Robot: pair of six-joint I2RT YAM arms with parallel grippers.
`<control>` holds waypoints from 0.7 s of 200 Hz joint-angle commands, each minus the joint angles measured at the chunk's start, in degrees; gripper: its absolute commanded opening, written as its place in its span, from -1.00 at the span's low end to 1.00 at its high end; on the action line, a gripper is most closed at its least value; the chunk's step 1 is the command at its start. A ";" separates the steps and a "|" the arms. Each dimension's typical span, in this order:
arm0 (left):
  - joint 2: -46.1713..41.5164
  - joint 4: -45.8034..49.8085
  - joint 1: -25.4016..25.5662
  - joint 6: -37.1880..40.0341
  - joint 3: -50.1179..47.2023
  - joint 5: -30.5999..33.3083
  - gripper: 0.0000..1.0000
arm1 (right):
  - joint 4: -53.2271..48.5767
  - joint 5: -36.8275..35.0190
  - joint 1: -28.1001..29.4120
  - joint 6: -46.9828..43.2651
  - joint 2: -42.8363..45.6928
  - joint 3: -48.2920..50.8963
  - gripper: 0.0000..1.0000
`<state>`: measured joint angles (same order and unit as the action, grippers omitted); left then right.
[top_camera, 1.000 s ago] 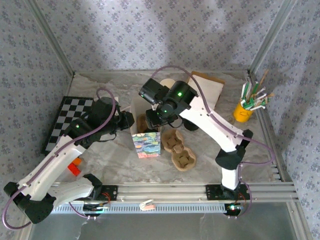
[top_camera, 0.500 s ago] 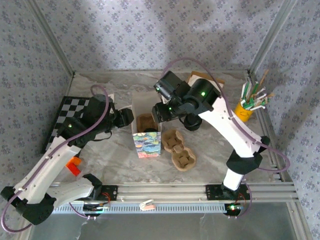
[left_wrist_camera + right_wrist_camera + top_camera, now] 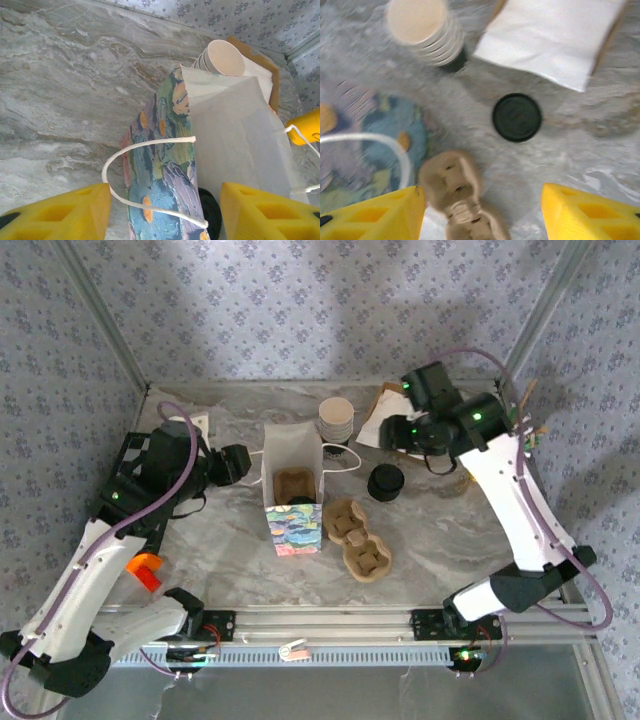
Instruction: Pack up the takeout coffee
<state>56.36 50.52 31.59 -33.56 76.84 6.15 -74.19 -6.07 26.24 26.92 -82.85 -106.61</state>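
Observation:
A paper bag with a painted front stands open mid-table, a brown cup carrier inside it. A second carrier lies just right of the bag. Behind are a stack of paper cups and a black lid. My left gripper is open just left of the bag; in the left wrist view my left gripper faces the bag and its rope handle. My right gripper hovers open above the lid. In the right wrist view my right gripper is empty over the carrier and lid.
White napkins on a brown board lie at the back. A yellow cup of utensils stands at the right, partly behind the right arm. A checkerboard and an orange object sit at the left.
Both arms have drawn away from the bag: the right one swung back and to the right, the left one pulled left. Both grippers opened wider. The carrier in the bag now shows.

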 commanded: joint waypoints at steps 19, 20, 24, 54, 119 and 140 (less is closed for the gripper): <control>0.40 -3.08 -2.13 5.04 1.31 1.00 0.19 | 7.72 -0.07 -15.92 -5.14 6.63 8.65 0.32; 0.41 -3.20 -2.14 5.11 1.26 1.03 0.19 | 7.96 0.14 -16.42 -5.17 6.73 8.90 0.32; 0.49 -3.46 -2.18 5.28 1.26 1.13 0.20 | 9.02 0.87 -18.39 -5.49 7.25 9.93 0.34; 1.86 -5.26 -2.34 6.79 1.17 1.46 0.20 | 15.55 7.33 -32.05 -5.65 8.59 15.63 0.35; 3.40 -9.83 -2.46 8.07 0.42 0.19 0.22 | 20.07 11.65 -39.86 -9.86 2.35 18.85 0.07; 3.88 -10.46 -2.44 8.07 0.19 -0.23 0.22 | 20.92 10.64 -39.86 -9.42 1.05 20.23 0.02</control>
<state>59.81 42.76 29.61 -26.79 76.84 6.85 -54.81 3.92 -13.28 18.72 -80.49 -88.07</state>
